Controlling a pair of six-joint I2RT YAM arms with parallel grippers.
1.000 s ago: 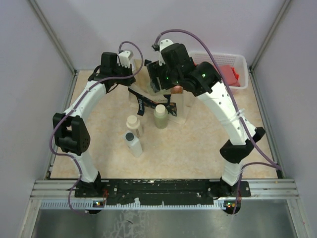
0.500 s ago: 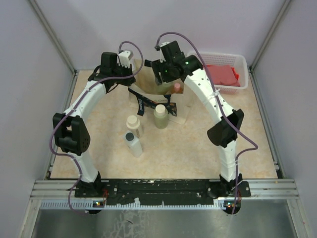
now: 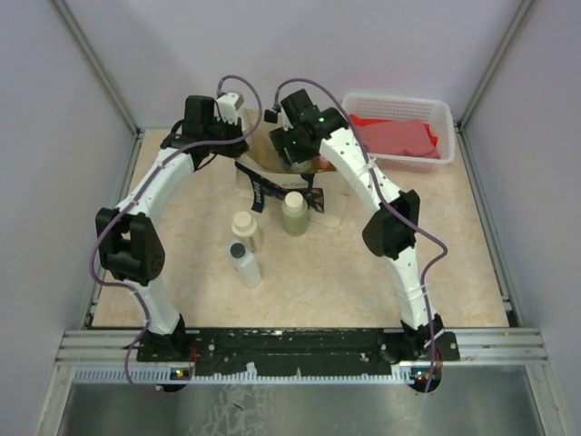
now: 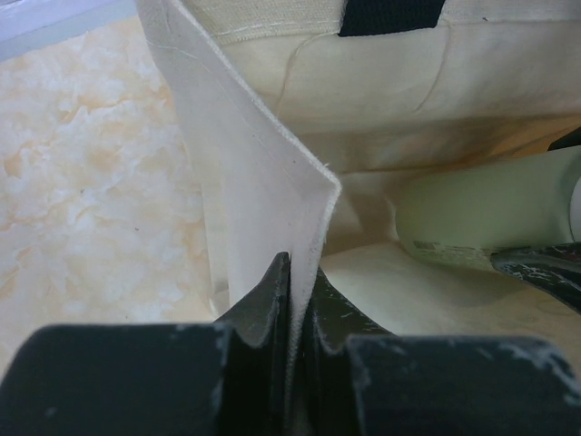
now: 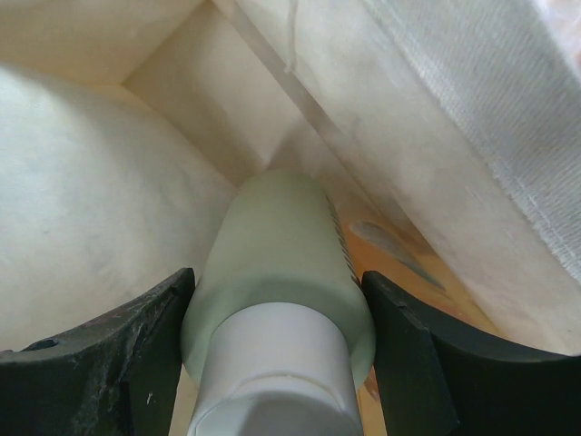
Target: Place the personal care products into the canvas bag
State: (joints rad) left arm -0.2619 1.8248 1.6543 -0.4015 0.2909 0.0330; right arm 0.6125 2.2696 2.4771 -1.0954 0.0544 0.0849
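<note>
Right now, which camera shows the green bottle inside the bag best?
Right wrist: the green bottle fills the frame between the jaws, cap nearest. Left wrist catches only its side; top external hides it under the right arm.

Canvas bag (image 3: 331,200) far-centre of desk; basket (image 3: 399,113) in far right corner. Three bottles (image 3: 294,214) before bag, mid-desk. Fourth bottle (image 5: 277,263) inside bag; flask (image 3: 322,163) seemingly at its mouth.

No legible text. Fine print on green bottle (image 4: 481,213) too blurred; white lettering on bag (image 3: 261,191) too small.
</note>
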